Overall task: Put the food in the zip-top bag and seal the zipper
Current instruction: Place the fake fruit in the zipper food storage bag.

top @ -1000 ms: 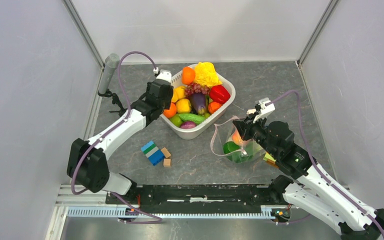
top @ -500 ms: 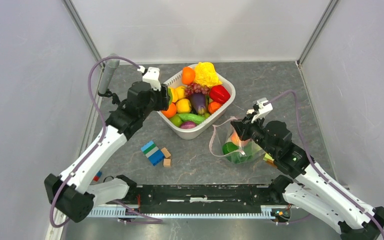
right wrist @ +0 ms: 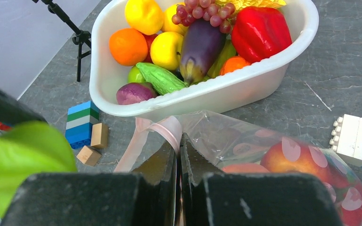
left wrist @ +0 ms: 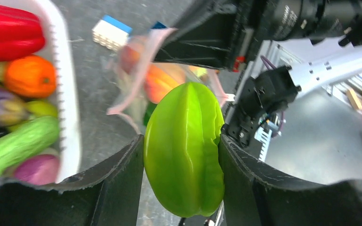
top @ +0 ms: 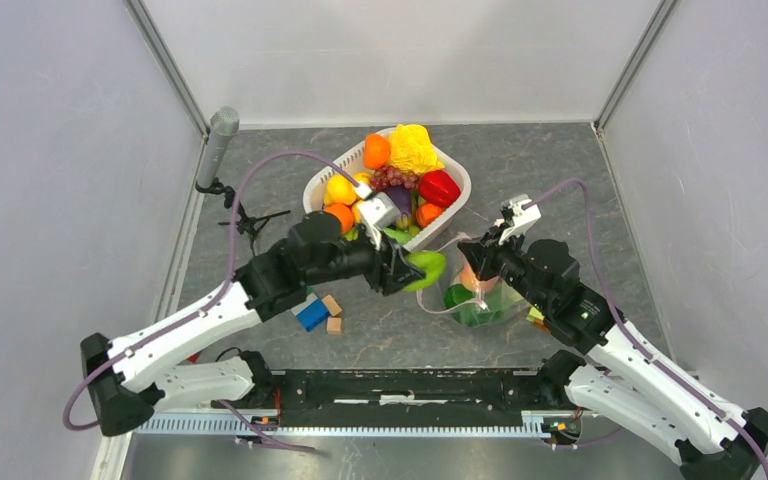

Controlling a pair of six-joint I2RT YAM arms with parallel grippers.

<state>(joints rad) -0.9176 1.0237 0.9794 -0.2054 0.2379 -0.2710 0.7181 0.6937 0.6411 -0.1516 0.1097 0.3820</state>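
Left tool clamped on a green star fruit, one finger against each side. Fruit held off the surface, between the white basket and the clear bag, just beside the bag's mouth. Right tool pinched together on the pink zipper, holding that edge of the mouth up. Bag right of the surface's middle, with a peach and a green piece inside. Basket toward the far edge, full of more food: red pepper, eggplant, grapes, orange. Small blocks toward the near edge, left of the bag and apart from it.
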